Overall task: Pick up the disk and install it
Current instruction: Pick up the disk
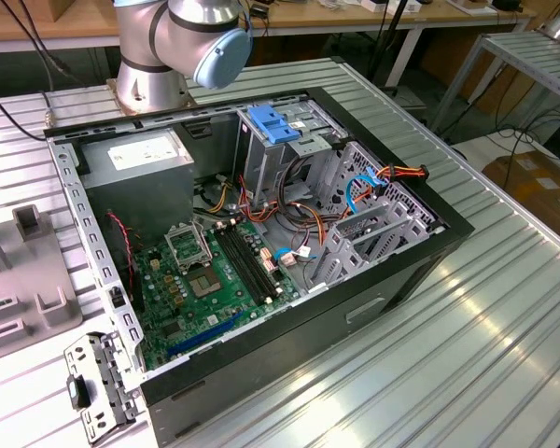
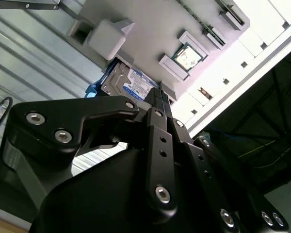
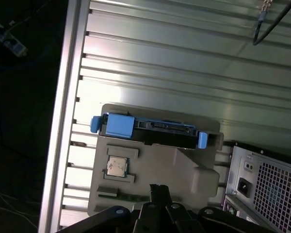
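Note:
The disk stands on edge in a slot of a grey fixture plate on the ribbed metal table, with blue rails at both its ends. In the second wrist view the disk shows its silver face and a white label with a blue band. My gripper hangs over the fixture a short way from the disk and does not touch it. Its black fingers lie together, shut on nothing.
An open computer case lies on the table with its motherboard, a grey power-supply box and a bare blue bracket on the drive cage. The arm's base stands behind it. A processor chip sits in the fixture.

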